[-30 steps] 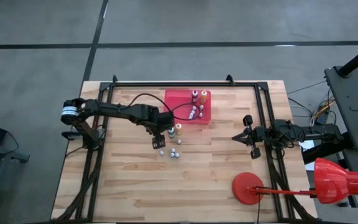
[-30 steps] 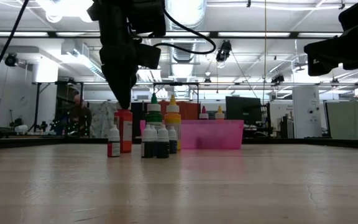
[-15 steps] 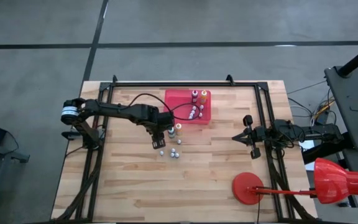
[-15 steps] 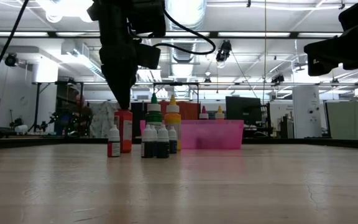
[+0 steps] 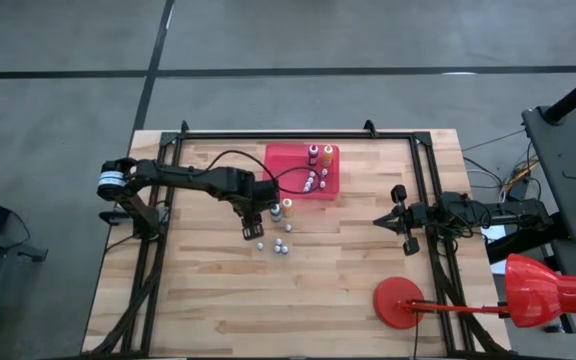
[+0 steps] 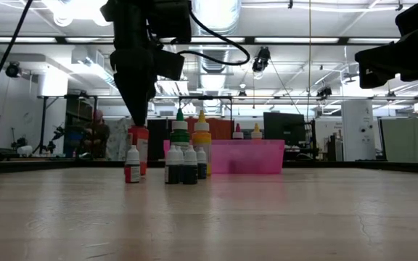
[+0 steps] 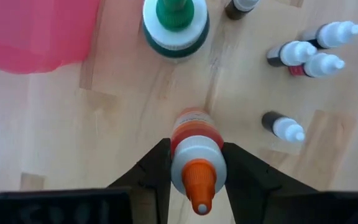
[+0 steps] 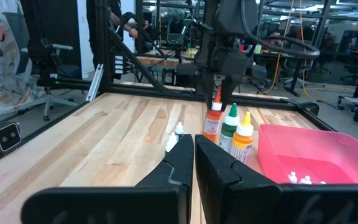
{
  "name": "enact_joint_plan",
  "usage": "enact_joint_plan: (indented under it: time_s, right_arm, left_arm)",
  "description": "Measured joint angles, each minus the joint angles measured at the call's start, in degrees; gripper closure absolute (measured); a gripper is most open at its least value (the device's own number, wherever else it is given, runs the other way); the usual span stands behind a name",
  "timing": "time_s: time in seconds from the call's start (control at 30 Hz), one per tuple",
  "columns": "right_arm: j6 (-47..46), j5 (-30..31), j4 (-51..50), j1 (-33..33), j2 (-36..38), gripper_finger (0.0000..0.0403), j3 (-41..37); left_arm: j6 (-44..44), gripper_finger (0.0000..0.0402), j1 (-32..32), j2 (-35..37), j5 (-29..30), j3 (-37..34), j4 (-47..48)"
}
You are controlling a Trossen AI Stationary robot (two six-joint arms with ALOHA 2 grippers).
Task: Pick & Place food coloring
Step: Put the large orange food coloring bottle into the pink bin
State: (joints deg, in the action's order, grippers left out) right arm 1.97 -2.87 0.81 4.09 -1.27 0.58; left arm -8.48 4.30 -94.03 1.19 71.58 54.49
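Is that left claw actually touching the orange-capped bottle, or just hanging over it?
Touching. In the left wrist view, both dark fingers of the left gripper press against the white shoulder of the orange-capped bottle, with no gap on either side.

My wooden surface (image 5: 218,300) carries a red tray (image 5: 286,160) toward its far edge. Beside it stand a green-capped bottle (image 6: 179,131), a yellow one (image 6: 202,135) and several small dropper bottles (image 6: 182,165). A red disc base (image 5: 400,302) sits near the right corner.
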Motion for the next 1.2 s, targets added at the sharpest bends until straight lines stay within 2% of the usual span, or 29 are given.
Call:
enact_joint_plan:
  time_s: [0.4, 0.67, 1.2]
  right_arm:
    - [0.01, -0.01, 0.01, -0.01, 0.02, 0.0394, 0.0]
    - [-0.01, 0.0, 0.01, -0.01, -0.01, 0.0394, 0.0]
    - [-0.01, -0.01, 0.01, -0.01, -0.01, 0.0394, 0.0]
  left_arm:
    - [3.37, 0.0306, 3.16, 1.19, 0.65, 11.52, 13.02]
    - [5.93, 0.0306, 5.14, 1.28, 1.9, 18.38, 15.73]
    - [7.23, 0.0306, 6.89, 1.34, 3.29, 19.78, 15.99]
